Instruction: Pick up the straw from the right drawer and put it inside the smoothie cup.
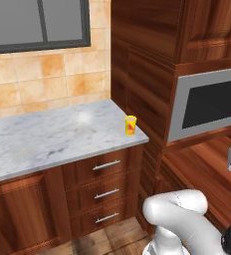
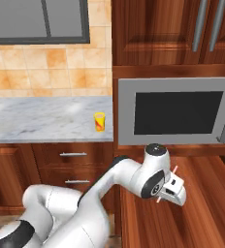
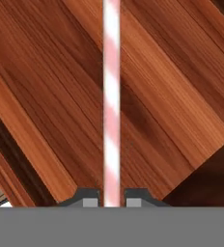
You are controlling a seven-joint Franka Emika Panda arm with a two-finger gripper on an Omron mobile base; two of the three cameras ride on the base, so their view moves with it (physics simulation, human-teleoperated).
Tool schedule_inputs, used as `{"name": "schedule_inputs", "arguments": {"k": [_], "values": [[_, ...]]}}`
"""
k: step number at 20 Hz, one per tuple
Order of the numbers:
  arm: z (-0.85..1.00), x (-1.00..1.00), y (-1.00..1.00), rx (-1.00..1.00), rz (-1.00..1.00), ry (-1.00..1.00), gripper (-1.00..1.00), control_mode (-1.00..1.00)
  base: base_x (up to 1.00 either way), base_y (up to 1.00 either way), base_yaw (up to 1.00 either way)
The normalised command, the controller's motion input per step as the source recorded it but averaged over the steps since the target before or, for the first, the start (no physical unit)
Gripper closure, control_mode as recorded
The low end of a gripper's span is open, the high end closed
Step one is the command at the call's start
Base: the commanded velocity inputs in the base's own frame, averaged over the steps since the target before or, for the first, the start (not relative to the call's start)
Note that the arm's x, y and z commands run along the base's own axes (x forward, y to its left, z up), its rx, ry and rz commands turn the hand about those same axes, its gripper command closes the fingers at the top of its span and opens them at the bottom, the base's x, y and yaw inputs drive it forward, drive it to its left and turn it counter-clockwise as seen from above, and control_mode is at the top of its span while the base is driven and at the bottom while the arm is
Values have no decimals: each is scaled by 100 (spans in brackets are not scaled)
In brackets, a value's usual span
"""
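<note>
My gripper [image 3: 112, 197] is shut on the straw [image 3: 112, 96], a thin pink-and-white striped stick that runs straight up from between the finger tips. In the right base view the gripper [image 2: 175, 193] hangs over the open right drawer [image 2: 201, 213], a wide shallow tray of reddish-brown wood below the microwave. There the straw [image 2: 174, 171] shows as a thin pale line slanting across the hand. The smoothie cup [image 1: 131, 125], yellow with a red-orange mark, stands upright at the right end of the marble counter, to the left of and above the gripper [image 2: 100, 121].
A silver microwave [image 2: 177, 111] sits in the wooden wall unit right above the open drawer. Left of it runs the marble counter [image 1: 48, 134], with three narrow drawers [image 1: 106, 191] with silver bar handles under it. Upper cabinets [image 2: 182, 29] hang overhead.
</note>
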Motion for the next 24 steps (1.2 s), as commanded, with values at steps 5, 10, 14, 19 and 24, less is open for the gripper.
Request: {"name": "schedule_inputs", "arguments": {"k": [5,10,14,19,24], "values": [[100,-28,100,-1,0,0,100,-100,0,0,0],[96,-11,100,-3,0,-5,100,-100,0,0,0],[58,-18,94,0,0,-19,100,-100,0,0,0],[0,0,8,0,1,-3,100,-100,0,0,0],[0,0,0,0,0,0,100,-100,0,0,0]]}}
